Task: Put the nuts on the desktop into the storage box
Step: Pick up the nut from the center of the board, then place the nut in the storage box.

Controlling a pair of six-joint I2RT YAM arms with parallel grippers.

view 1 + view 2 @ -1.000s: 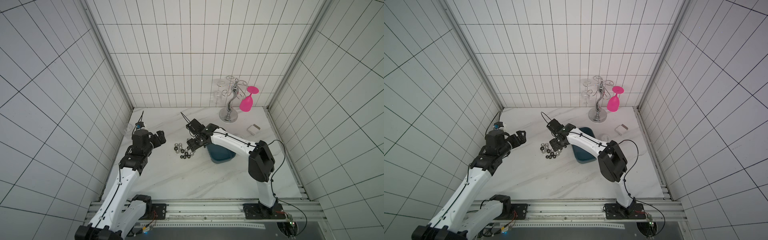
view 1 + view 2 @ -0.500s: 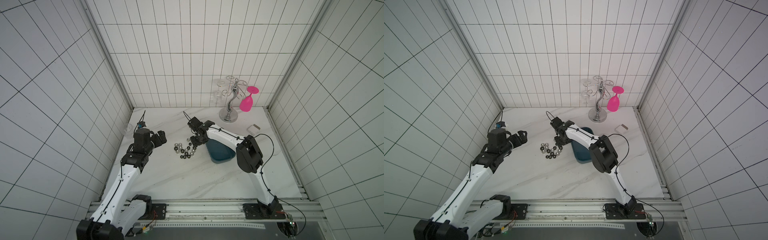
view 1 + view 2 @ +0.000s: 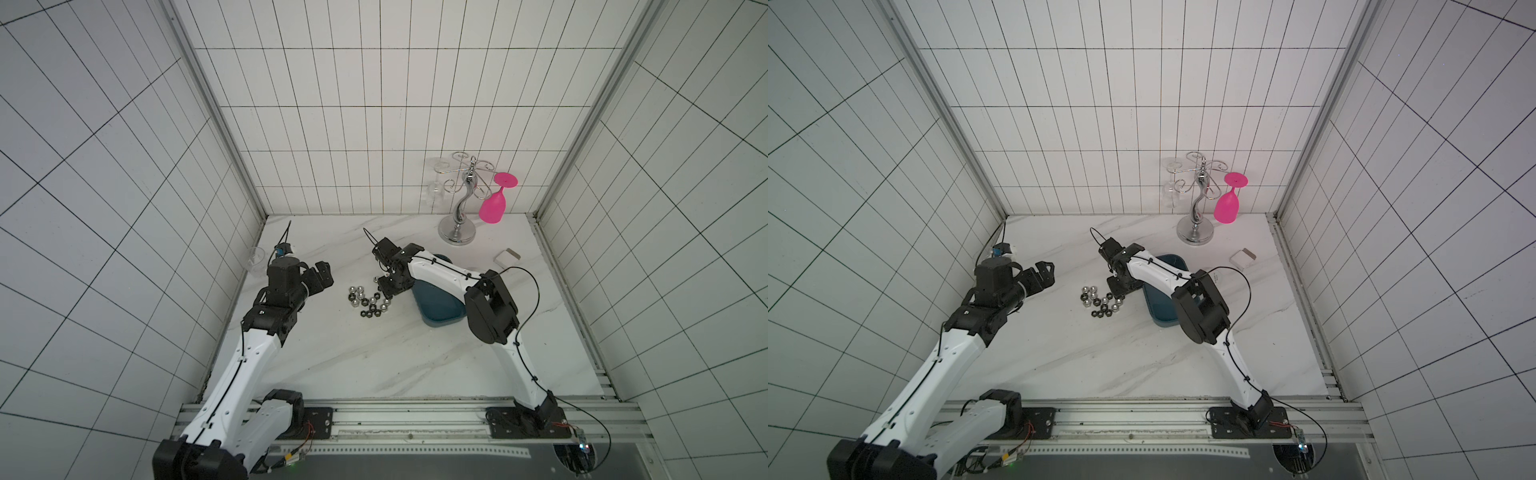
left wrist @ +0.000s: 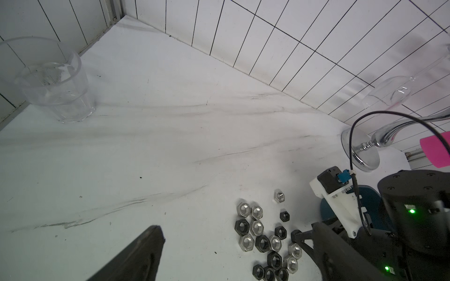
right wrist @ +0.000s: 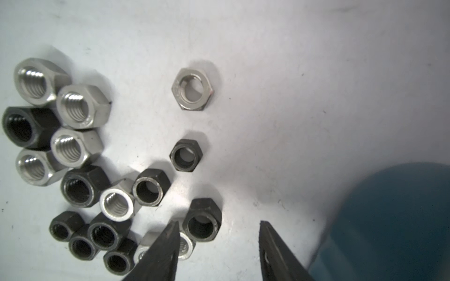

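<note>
The nuts (image 3: 370,301) are tiny six-sided rings with a hole in the middle. Some are shiny silver and some are black. They lie in a small heap on the white worktop (image 3: 353,365), just left of the blue storage box (image 3: 436,309). One silver nut (image 5: 192,88) sits a little apart from the rest. The right gripper (image 5: 218,225) is down at the right edge of the heap, with its fingers spread. A black nut (image 5: 202,220) lies between them, right beside one finger and with a gap to the other. The left gripper (image 3: 323,276) is spread too. It is left of the heap and touches no nut.
</note>
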